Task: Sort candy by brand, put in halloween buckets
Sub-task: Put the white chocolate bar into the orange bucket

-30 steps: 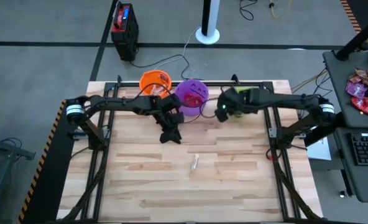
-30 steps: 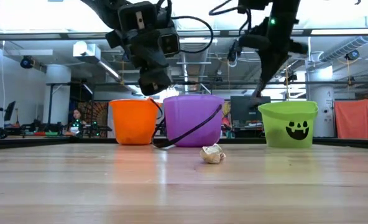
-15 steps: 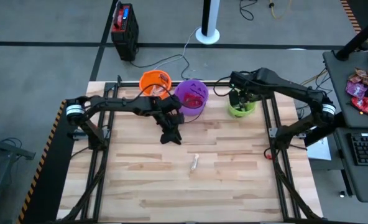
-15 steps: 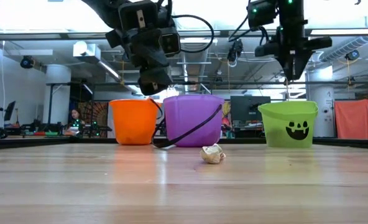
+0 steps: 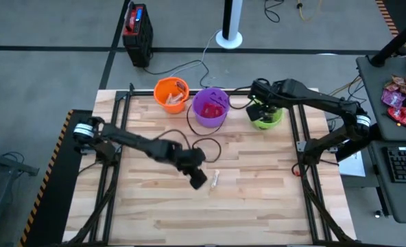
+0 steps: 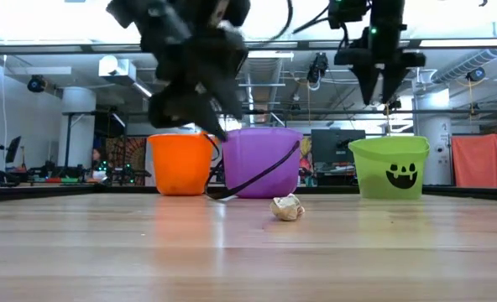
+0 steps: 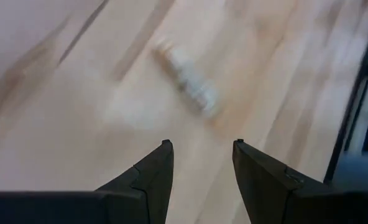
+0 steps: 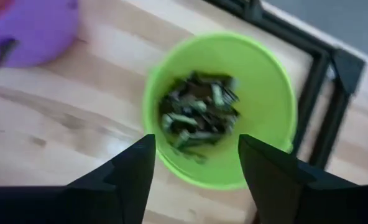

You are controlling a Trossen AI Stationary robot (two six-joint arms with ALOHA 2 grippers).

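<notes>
One pale, silver-white candy [image 5: 215, 178] lies on the wooden table near its middle; the left wrist view shows this candy [image 7: 187, 84] just ahead of my fingers. My left gripper [image 5: 198, 180] hovers open right beside it, on its left. Three halloween buckets stand in a row at the far edge: orange [image 5: 170, 92], purple [image 5: 210, 107] and lime green [image 5: 270, 119]. My right gripper [image 6: 381, 91] hangs open above the green bucket [image 8: 277, 112], with nothing between its fingers. Dark-wrapped candy [image 8: 199, 115] lies inside that bucket.
The purple bucket's black handle [image 6: 257, 178] hangs down its front to the table. Reddish candy shows inside the purple bucket. A black metal frame [image 5: 306, 147] runs along the table's sides. Bare wood lies between the buckets and the near edge.
My right gripper has swung from beside the purple bucket to above the green bucket and has opened there. My left gripper has moved from in front of the orange and purple buckets toward the near edge and down, up to the pale candy.
</notes>
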